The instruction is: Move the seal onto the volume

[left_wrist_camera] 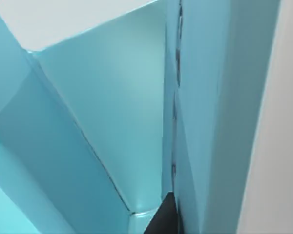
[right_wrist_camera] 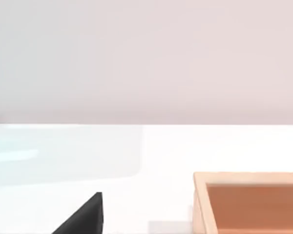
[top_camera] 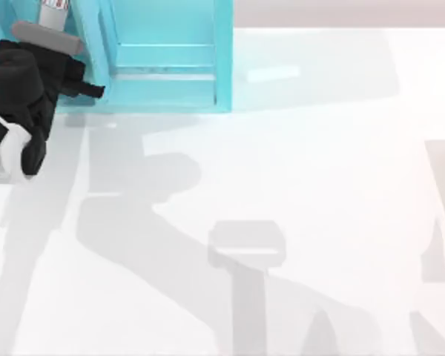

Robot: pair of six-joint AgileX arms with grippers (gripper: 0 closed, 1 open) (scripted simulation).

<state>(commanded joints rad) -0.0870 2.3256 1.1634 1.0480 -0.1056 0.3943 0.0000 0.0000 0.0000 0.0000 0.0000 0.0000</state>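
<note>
The seal is out of view, and so is the volume. My left arm reaches to the table's far left, with my left gripper (top_camera: 85, 87) against the teal shelf unit (top_camera: 170, 59). In the left wrist view the shelf's teal panels (left_wrist_camera: 112, 107) stand very close, and a dark tip of the left gripper (left_wrist_camera: 164, 219) pokes in at the edge. A black part of my right gripper (right_wrist_camera: 85, 217) hangs over the white table, beside a wooden box.
The teal shelf unit stands at the back left of the table. A white object with red marks (top_camera: 53, 6) sits at its top edge. An open wooden box (right_wrist_camera: 200, 204) with an orange inside lies near the right gripper. Arm shadows cross the white table (top_camera: 319, 185).
</note>
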